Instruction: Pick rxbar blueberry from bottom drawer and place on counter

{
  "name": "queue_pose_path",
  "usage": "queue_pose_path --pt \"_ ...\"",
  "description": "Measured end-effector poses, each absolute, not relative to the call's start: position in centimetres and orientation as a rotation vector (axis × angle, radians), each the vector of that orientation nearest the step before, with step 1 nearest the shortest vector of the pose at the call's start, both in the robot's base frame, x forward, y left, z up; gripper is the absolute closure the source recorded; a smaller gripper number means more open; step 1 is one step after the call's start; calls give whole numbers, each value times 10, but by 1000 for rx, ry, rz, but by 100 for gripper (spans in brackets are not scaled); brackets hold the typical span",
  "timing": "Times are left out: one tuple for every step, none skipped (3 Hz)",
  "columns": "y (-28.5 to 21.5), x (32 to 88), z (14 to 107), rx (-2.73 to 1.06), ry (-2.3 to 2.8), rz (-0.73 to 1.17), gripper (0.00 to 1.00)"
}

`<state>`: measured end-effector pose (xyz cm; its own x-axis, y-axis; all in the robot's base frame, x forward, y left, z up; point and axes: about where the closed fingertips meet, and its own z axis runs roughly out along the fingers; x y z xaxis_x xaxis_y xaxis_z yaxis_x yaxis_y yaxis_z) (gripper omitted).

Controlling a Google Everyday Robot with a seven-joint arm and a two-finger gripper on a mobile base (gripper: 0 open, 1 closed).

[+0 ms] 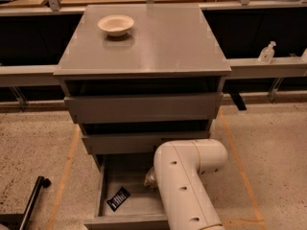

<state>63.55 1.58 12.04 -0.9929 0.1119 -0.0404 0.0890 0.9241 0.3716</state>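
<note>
The rxbar blueberry (118, 198) lies flat at the near-left of the bottom drawer (125, 176), long axis running near-left to far-right; its white lettering is unreadable. The gripper (150, 178) is inside the drawer, mostly behind the arm (184, 186); state cannot be told. Beyond, a bowl (115, 24) stands on the table (163, 42).

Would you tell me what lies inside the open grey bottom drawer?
A small black wrapped snack bar lies front-left on the drawer floor. The tool sits mid-drawer beside the white robot arm, which covers the right side.
</note>
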Motion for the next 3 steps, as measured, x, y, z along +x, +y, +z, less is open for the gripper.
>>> queue_pose_path --pt "6 621 145 152 2990 566 59" --pt "-39 651 226 203 2797 547 71" --pt "-84 661 314 234 2594 557 94"
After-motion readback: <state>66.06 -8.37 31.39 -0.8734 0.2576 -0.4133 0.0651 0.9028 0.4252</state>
